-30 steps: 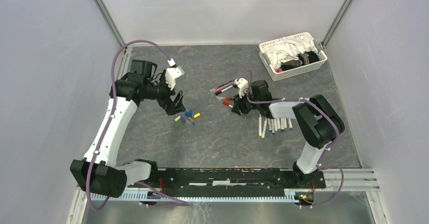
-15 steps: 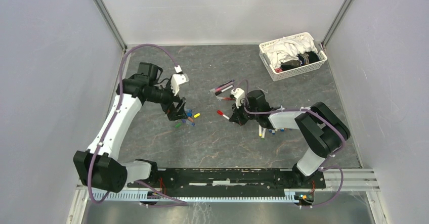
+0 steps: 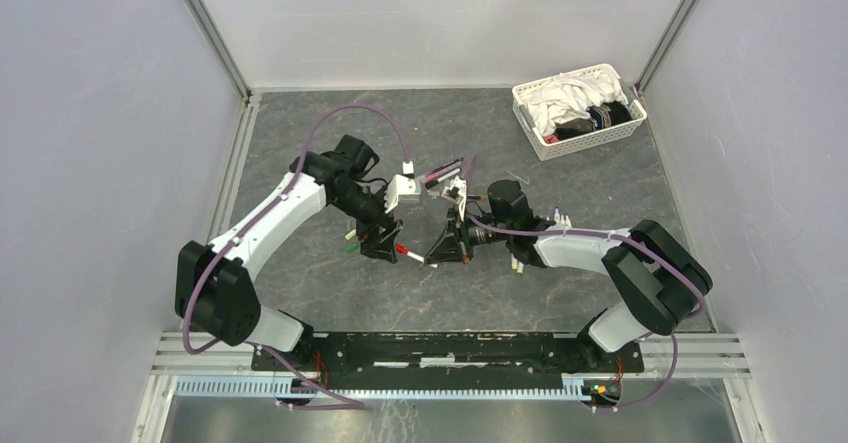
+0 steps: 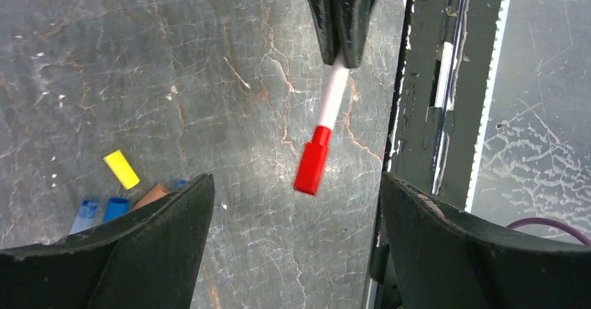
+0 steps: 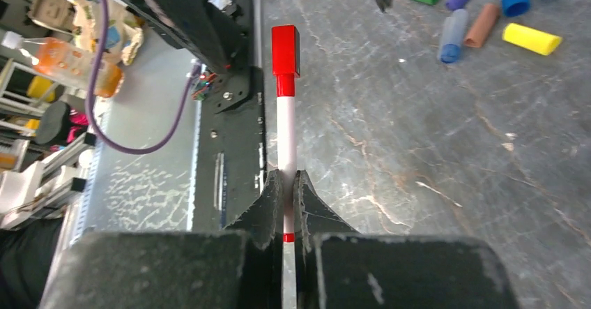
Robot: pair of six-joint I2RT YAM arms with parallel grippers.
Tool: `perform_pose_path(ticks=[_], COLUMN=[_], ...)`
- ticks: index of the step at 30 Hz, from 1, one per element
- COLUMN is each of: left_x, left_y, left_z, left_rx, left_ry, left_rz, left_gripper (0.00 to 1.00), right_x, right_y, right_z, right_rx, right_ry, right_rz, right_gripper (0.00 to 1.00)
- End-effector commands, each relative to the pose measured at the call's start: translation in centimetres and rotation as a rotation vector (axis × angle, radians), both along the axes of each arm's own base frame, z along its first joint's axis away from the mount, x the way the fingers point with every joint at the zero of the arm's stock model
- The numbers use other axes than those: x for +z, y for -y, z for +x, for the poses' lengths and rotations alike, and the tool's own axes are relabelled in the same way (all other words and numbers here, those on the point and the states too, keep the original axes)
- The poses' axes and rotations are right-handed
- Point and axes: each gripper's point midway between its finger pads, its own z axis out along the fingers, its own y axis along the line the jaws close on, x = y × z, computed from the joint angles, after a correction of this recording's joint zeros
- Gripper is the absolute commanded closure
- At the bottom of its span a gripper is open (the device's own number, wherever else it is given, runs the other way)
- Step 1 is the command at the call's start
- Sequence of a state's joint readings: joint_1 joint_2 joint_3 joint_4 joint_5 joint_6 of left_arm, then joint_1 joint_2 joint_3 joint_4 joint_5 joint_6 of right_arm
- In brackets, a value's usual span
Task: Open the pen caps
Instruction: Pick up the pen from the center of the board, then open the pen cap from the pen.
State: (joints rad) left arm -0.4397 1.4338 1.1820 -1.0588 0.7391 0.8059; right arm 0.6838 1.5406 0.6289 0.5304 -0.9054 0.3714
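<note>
My right gripper [image 5: 285, 196] is shut on the white barrel of a pen [image 5: 286, 138] and holds it out toward the left arm. Its red pen cap [image 5: 285, 49] is still on. In the left wrist view that red cap [image 4: 311, 168] hangs just at the mouth of my left gripper [image 4: 296, 218], which is open with its fingers [image 4: 146, 246] wide on either side, touching nothing. From above, the pen [image 3: 410, 255] bridges the left gripper [image 3: 385, 246] and right gripper [image 3: 433, 257]. Loose pen caps [image 5: 481, 16] in several colours lie on the table.
More capped pens [image 3: 441, 174] lie behind the grippers. Other pens [image 3: 519, 261] show partly under the right arm. A white lattice basket [image 3: 618, 129] of cloths stands at the back right. The black base rail [image 3: 450, 348] runs along the near edge.
The right gripper shut on the red-capped pen and carried it left and nearer. The left arm swung right from the loose caps to face the cap, still open.
</note>
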Motion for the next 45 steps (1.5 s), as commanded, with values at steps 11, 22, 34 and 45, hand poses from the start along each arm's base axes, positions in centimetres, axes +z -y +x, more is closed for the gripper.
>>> perform_pose_path(ticks=[11, 22, 34, 45], left_x=[-0.3, 0.8, 1.0, -0.5], left_y=[2.1, 2.7, 2.1, -2.0], left_z=[-1.5, -2.1, -1.8, 0.9], left_rx=[-0.173, -0.209, -0.204, -0.188], left_ry=[-0.044, -0.035, -0.015, 0.08], left_rz=[-0.084, -0.13, -0.087, 0.123], left_gripper=[0.36, 0.88, 0.98, 0.98], right_x=[3.9, 2.8, 3.5, -3.2], right_y=[-0.8, -1.9, -3.7, 3.0], right_z=[-1.3, -0.4, -1.2, -2.3], right_rx=[0.081, 0.013, 0.009, -0.131], right_ry=[0.007, -0.052, -0.134, -0.093], right_rz=[0.11, 0.072, 0.138, -0.187], right_gripper=[1.0, 0.71, 0.94, 1.0])
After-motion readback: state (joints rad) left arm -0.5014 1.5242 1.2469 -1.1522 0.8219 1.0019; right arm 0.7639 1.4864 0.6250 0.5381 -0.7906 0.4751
